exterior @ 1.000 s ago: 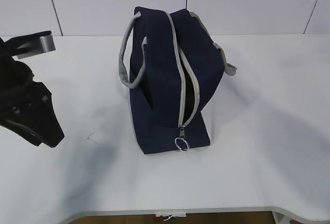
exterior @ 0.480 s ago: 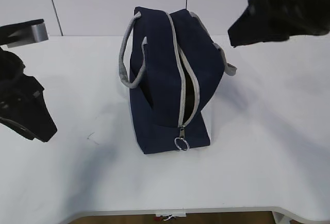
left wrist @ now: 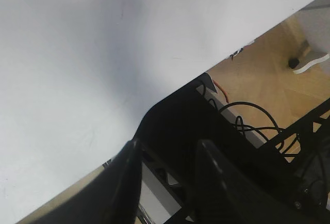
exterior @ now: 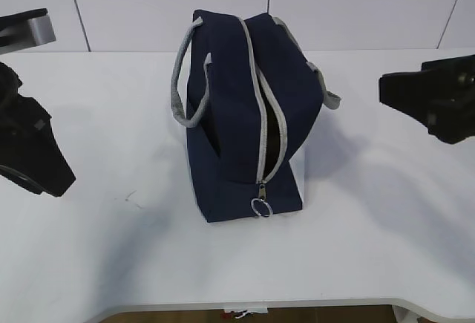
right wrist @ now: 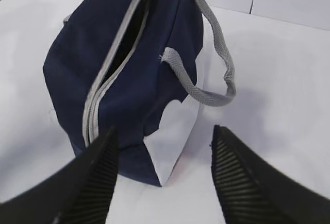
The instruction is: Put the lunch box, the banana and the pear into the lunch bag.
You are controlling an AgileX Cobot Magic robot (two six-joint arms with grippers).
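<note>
**Op:** I start at the right gripper (right wrist: 162, 177). On my right wrist cam its jaws are spread wide, nothing between them. The ribbed fingers (right wrist: 242, 183) frame the lunch bag (right wrist: 129, 64) without touching it.

**Eng:** Left side?

**Op:** Left gripper (left wrist: 167, 183): the two dark fingers (left wrist: 219, 188) sit close together with a narrow gap, holding nothing. They hang above the table (left wrist: 77, 54), with cables (left wrist: 247, 116) and wood floor (left wrist: 263, 74) behind them.

**Eng:** Where's the bag?

**Op:** Upright in the middle of the table (exterior: 386, 226), navy, short end toward the exterior cam. The grey zipper strip (exterior: 261, 108) runs along the top and is partly open, a dark slit showing near the front. The metal ring pull (exterior: 260, 207) hangs at the near end. One grey handle (exterior: 184, 85) loops out on the left and the other handle (exterior: 326, 89) droops on the right. White panel (right wrist: 175, 131) is on the side facing my right arm.

**Eng:** Arms relative to it?

**Op:** Both well apart from it. Left arm (exterior: 30, 152) sits at the left frame edge, right arm (exterior: 434, 96) at the right edge, level with the bag's upper half.

**Eng:** Lunch box, banana, pear?

**Op:** I can't see them in any view. The slit is too dark to read the inside.
</note>
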